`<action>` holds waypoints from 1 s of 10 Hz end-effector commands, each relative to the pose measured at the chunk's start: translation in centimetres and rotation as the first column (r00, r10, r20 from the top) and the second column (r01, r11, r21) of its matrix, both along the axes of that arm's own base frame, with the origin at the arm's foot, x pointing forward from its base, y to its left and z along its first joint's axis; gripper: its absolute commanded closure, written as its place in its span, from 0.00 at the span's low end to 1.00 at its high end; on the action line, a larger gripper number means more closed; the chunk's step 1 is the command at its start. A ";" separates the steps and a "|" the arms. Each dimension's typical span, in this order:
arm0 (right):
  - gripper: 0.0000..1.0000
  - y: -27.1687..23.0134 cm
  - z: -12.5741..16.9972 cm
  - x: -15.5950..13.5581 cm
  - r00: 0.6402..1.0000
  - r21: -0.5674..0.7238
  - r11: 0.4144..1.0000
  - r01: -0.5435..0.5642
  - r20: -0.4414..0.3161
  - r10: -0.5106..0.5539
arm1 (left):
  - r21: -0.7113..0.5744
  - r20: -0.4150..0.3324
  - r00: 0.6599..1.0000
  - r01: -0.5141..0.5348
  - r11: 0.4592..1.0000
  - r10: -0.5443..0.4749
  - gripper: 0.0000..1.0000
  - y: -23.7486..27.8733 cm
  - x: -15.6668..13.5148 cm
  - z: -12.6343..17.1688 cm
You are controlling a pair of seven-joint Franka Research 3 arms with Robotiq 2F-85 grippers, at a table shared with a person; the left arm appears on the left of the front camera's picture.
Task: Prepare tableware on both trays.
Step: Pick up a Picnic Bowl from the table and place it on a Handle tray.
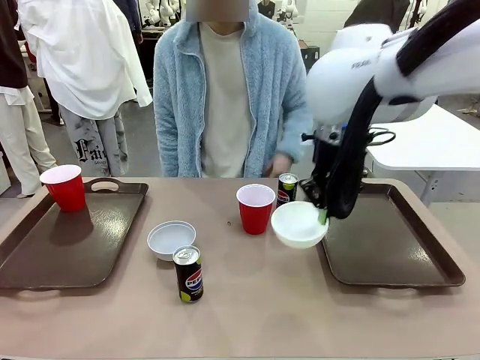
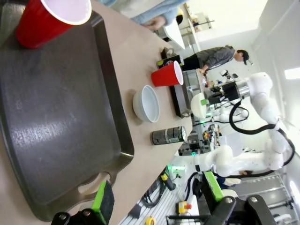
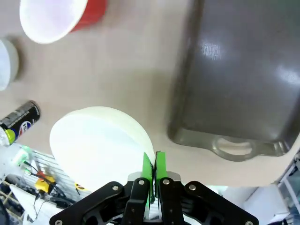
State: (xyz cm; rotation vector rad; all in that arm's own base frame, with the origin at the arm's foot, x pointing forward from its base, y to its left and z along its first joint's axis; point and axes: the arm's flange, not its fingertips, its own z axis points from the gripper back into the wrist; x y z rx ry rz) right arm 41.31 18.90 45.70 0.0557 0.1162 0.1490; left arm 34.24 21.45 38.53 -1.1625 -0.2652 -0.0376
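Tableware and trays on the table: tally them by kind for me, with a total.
Red plastic cups: 2
Small round white bowls: 2
Black Pepsi cans: 2
Dark brown rectangular serving trays: 2
Total: 8

Pepsi logo (globe) on near can (image 1: 188, 274).
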 end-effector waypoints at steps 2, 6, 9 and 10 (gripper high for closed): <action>1.00 -7.4 1.5 2.3 1.000 0.021 1.000 0.006 0.024 -0.007 | -0.018 0.003 1.000 -0.008 1.000 0.008 0.00 0.1 0.1 0.4; 1.00 -16.3 2.8 2.8 0.990 0.044 0.991 0.128 0.059 -0.131 | -0.018 0.003 1.000 -0.008 1.000 0.008 0.00 0.1 0.1 0.4; 1.00 -19.2 -1.0 4.1 0.978 0.018 0.979 0.205 0.044 -0.206 | -0.018 0.003 1.000 -0.008 1.000 0.008 0.00 0.1 0.1 0.4; 1.00 -19.8 -2.1 4.6 0.972 -0.003 0.973 0.230 0.047 -0.230 | -0.018 0.003 1.000 -0.008 1.000 0.008 0.00 0.1 0.1 0.4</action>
